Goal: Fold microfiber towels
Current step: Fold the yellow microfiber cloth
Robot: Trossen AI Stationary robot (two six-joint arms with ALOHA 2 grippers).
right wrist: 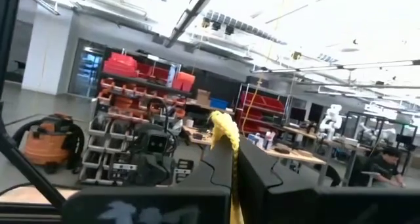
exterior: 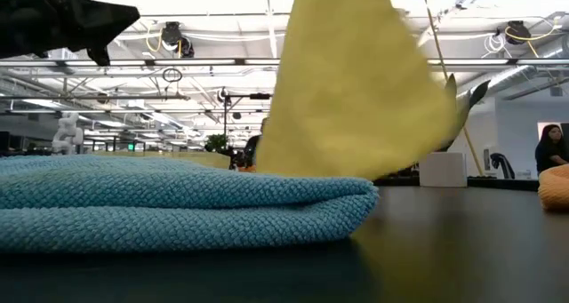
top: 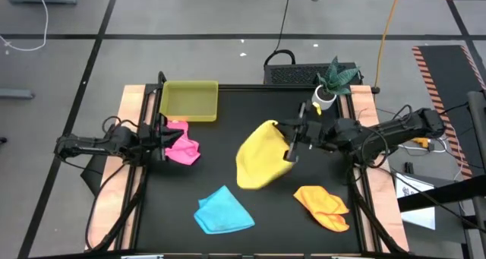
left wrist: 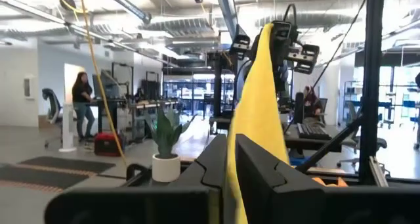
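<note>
My right gripper is shut on the yellow towel over the table's middle. The towel hangs as a broad sheet in the low view. My left gripper is shut and empty at the table's left, beside the crumpled pink towel. In its wrist view it looks level at the hanging yellow towel. The sky blue towel lies bunched near the front edge. The orange towel lies crumpled at the front right. My right gripper pinches an upper edge of the yellow towel between its two fingers, coming level from the table's right. A small tuft of cloth sticks out past the fingertips. The towel hangs below and toward the left. The blue towel hides its lower end in the low view.
A yellow-green tray stands at the back left of the black table top. A potted plant stands at the back right corner. Wooden rails edge the table's left and right sides. People show in the room beyond.
</note>
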